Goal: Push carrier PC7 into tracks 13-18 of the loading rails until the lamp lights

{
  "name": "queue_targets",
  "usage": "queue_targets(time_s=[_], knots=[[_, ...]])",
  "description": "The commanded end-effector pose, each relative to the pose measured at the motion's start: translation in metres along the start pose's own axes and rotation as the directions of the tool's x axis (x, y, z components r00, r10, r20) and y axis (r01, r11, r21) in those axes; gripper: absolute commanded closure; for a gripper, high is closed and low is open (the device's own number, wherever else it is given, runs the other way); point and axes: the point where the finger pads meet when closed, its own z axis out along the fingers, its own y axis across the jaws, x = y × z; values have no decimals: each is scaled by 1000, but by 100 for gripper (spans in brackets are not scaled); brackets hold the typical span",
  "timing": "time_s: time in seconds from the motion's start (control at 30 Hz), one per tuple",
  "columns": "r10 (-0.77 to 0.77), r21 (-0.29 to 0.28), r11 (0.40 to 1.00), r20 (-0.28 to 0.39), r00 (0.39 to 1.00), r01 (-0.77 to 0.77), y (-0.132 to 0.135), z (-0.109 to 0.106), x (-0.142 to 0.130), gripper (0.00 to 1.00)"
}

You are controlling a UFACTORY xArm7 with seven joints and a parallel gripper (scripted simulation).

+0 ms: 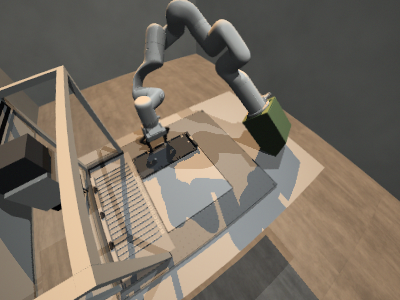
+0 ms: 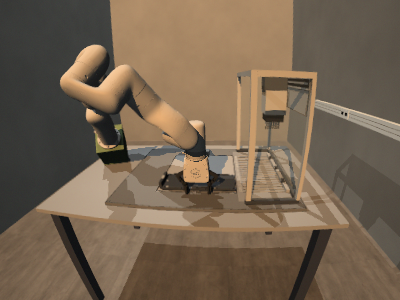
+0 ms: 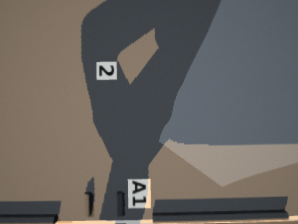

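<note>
The wide grey-brown floor (image 1: 320,220) (image 2: 170,270) beyond the open gripper (image 1: 157,134) (image 2: 198,189) looks like matt wood planking. The smooth, bulky arm (image 1: 232,45) (image 2: 160,117) above it has a low-sheen painted finish. Below the fingers, the flat black carrier (image 1: 177,150) (image 2: 227,183) resembles dark plastic; the upright beige frame (image 1: 65,125) (image 2: 253,135) ahead seems matt.

One arm (image 1: 187,20) (image 2: 155,107), one green box (image 1: 270,126) (image 2: 114,150), one table (image 1: 305,167) (image 2: 70,197), two white labels (image 3: 106,70).

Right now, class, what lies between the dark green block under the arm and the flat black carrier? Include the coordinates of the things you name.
Between the block (image 1: 280,125) (image 2: 112,154) and the carrier (image 1: 177,150) (image 2: 225,184), the top view shows pale table top (image 1: 307,167) (image 2: 75,195), then flat brown-grey board (image 1: 227,152) (image 2: 135,195), crossed by shadows.
</note>
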Motion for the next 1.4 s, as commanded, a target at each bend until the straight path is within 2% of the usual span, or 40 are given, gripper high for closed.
queue_targets(time_s=[0.0, 1.37], knots=[[1, -3, 1000, 0, 1000, -1, 1, -1, -3, 0], [1, -3, 1000, 0, 1000, -1, 1, -1, -26, 0]])
